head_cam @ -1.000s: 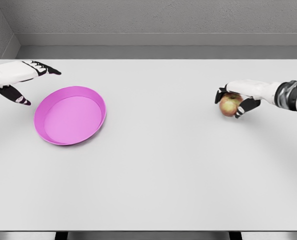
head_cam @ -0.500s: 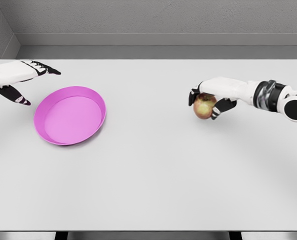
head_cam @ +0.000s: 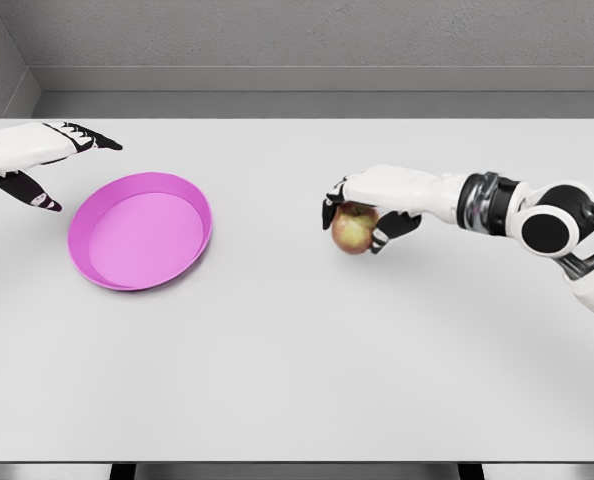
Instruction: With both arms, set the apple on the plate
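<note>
A red-and-yellow apple [head_cam: 353, 232] hangs just above the white table, a little right of the middle, with my right hand [head_cam: 362, 213] shut on it from above. The right arm reaches in from the right edge. A pink plate [head_cam: 141, 231] with a raised rim lies on the table at the left, with nothing in it. My left hand [head_cam: 47, 165] hovers at the far left, beside the plate's upper left rim, its fingers spread and holding nothing.
The white table [head_cam: 297, 380] fills the view, with a grey wall behind its far edge. Nothing else stands on it between the apple and the plate.
My right hand has carried the apple leftward from near the table's right side toward the middle. The left hand and the plate have not moved.
</note>
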Robot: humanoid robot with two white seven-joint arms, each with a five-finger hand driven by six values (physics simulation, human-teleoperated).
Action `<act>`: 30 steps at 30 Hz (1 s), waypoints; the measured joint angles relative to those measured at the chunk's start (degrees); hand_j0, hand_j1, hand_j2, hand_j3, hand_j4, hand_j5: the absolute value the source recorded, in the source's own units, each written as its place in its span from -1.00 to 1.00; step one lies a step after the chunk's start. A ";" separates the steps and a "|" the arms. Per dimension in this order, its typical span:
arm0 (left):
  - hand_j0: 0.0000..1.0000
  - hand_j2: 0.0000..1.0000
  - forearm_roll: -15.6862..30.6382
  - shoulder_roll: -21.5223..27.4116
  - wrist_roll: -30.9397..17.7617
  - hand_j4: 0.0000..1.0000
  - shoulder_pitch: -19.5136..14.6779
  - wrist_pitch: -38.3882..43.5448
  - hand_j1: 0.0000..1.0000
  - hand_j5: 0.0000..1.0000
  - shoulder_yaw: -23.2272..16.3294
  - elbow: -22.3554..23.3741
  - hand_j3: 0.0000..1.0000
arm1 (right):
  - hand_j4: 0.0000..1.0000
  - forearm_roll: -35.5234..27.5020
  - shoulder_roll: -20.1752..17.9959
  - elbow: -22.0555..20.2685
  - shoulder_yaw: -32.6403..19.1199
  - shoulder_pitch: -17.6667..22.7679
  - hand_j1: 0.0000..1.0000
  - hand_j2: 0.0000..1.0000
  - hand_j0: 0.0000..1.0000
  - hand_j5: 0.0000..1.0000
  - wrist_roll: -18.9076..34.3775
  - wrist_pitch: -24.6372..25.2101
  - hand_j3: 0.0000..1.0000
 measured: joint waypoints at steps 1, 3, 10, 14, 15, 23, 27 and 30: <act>1.00 1.00 0.00 0.00 0.00 1.00 0.00 0.00 1.00 1.00 0.00 -0.01 1.00 | 0.03 -0.01 0.49 -0.11 0.33 0.00 0.03 0.03 0.03 0.03 0.00 0.02 0.03; 1.00 1.00 -0.02 0.00 -0.01 1.00 0.00 0.00 1.00 1.00 0.00 -0.03 1.00 | 0.03 -0.01 1.49 -0.21 0.74 -0.09 0.03 0.03 0.03 0.03 0.01 0.09 0.03; 1.00 1.00 -0.07 0.00 -0.02 1.00 0.00 0.00 1.00 1.00 0.00 -0.08 1.00 | 0.03 0.01 4.96 0.22 1.91 -2.20 0.03 0.03 0.03 0.03 0.02 0.39 0.03; 1.00 1.00 -0.08 0.02 -0.02 1.00 0.00 0.00 1.00 1.00 0.00 -0.08 1.00 | 0.03 -0.02 6.43 0.78 2.89 -2.20 0.03 0.03 0.03 0.03 0.00 0.42 0.03; 1.00 1.00 -0.09 0.03 -0.02 1.00 0.00 0.00 1.00 1.00 0.00 -0.08 1.00 | 0.03 -0.02 6.58 0.88 3.00 -2.20 0.03 0.03 0.03 0.03 0.00 0.43 0.03; 1.00 1.00 -0.09 0.03 -0.02 1.00 0.00 0.00 1.00 1.00 0.00 -0.08 1.00 | 1.00 0.01 6.87 0.96 3.21 -2.20 1.00 1.00 1.00 1.00 -0.08 0.38 1.00; 1.00 1.00 -0.09 0.00 -0.02 1.00 0.00 0.00 1.00 1.00 0.00 -0.08 1.00 | 1.00 0.01 6.87 0.90 3.19 -2.20 1.00 1.00 1.00 1.00 -0.09 0.36 1.00; 1.00 1.00 -0.09 0.00 -0.02 1.00 0.00 0.00 1.00 1.00 0.00 -0.09 1.00 | 1.00 0.01 6.84 0.75 3.18 -2.20 1.00 1.00 1.00 1.00 -0.10 0.35 1.00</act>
